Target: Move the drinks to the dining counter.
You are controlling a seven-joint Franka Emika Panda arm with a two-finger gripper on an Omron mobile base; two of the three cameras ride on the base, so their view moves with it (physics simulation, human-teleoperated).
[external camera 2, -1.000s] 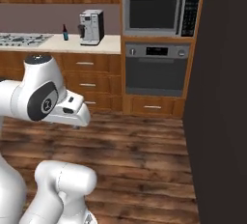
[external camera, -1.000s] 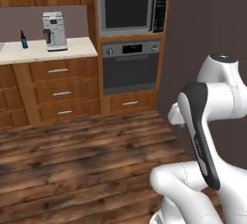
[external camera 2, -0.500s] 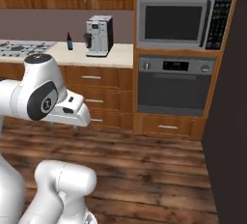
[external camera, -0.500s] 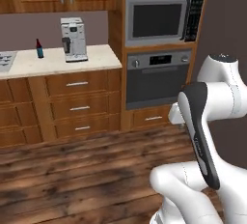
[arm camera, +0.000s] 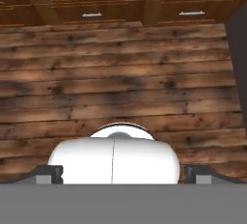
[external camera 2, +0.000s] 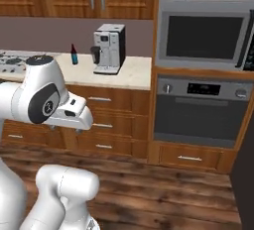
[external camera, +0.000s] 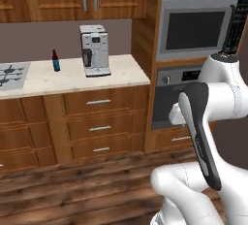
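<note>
Camera swung closer to counter; arm folded, end effector (arm camera: 123, 175) spread wide, released.

A dark plank floor (arm camera: 120, 78) is laid below wooden drawers (external camera: 99, 124). A beige bench (external camera: 72, 76) is set against a mauve wall (external camera: 43, 37), with a coffee machine (external camera: 95, 50) on it. A microwave (external camera 2: 201, 38) is built in above an oven (external camera 2: 198, 110).

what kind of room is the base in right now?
A home-style kitchen, rendered: a built-in steel microwave over a wall oven, a silver coffee machine and a small dark-red bottle with blue label on a beige stone counter, and wooden drawers.
</note>
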